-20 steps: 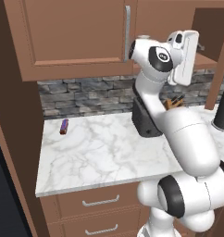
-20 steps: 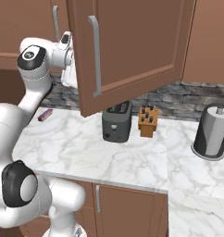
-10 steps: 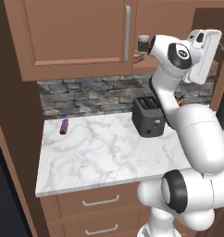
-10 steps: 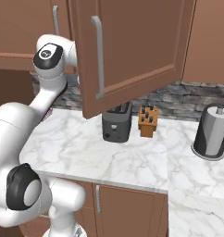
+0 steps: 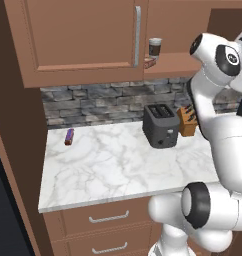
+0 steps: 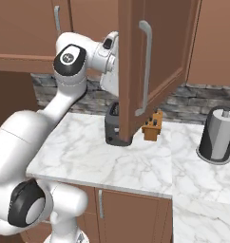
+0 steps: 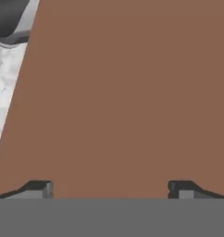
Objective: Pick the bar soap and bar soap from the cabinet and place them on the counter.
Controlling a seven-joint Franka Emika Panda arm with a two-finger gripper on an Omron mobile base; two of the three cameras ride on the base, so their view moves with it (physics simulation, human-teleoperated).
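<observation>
Gripper (image 7: pixel 109 187) raised to cabinet height, jaws spread wide, nothing between them; its dark fingertips (image 7: pixel 40 187) point at a plain brown wooden surface close ahead, most likely the open cabinet door (image 6: pixel 155 57); a sliver of white marble and a dark rounded object show at the upper left of the hand view.

Counter (image 5: pixel 108 165) below, white with grey veining, on brown drawers (image 5: pixel 108 218); toaster (image 5: pixel 161 125) stands toward the back, knife block (image 5: pixel 187 121) just beside it on the right; small purple-and-red stick (image 5: pixel 69 136) lies well apart near the stone backsplash at left; paper towel holder (image 6: pixel 216 135) stands farther right along the counter.

Cabinet (image 5: pixel 83 40) above; inner shelf exposed right of the closed door; one bar soap (image 5: pixel 150 63) lies at the shelf's front edge, just under the brown-and-white paper cup (image 5: pixel 154 47); second bar cannot be made out.
</observation>
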